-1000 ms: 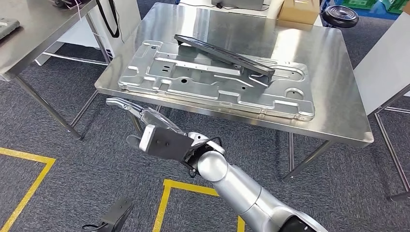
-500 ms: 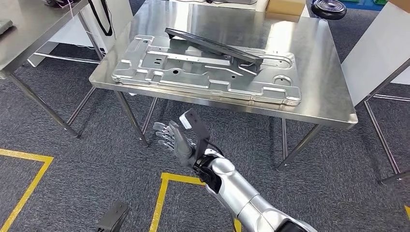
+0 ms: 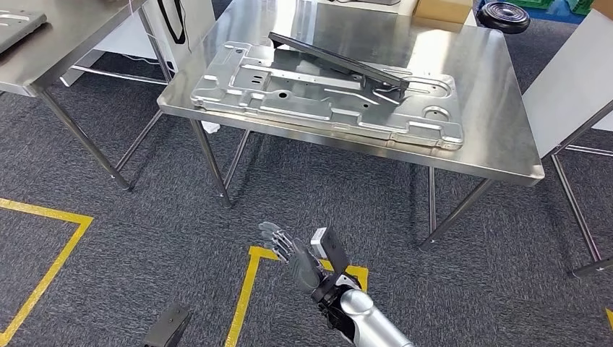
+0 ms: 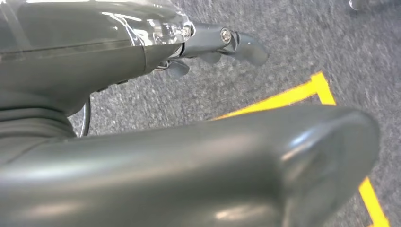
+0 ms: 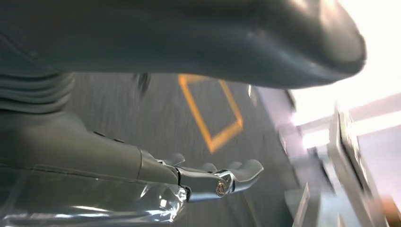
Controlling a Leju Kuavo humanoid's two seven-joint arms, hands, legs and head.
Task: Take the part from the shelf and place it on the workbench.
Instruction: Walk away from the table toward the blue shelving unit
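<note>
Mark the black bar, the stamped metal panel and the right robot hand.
black bar (image 3: 340, 63): head view, middle of its length.
stamped metal panel (image 3: 289, 97): head view, raised centre area.
right robot hand (image 3: 300, 262): head view, palm area, fingers apart, holding nothing.

Yellow floor tape (image 3: 45, 275) on grey carpet (image 3: 144, 217); second steel desk (image 3: 43, 50) at 10 o'clock; black round object (image 3: 504, 16) and cardboard box (image 3: 444, 9) at 1 o'clock.

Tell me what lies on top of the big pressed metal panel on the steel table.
A long black part lies slantwise across the metal panel, one end propped higher. What the panel's surface looks like beneath it is hidden.
</note>
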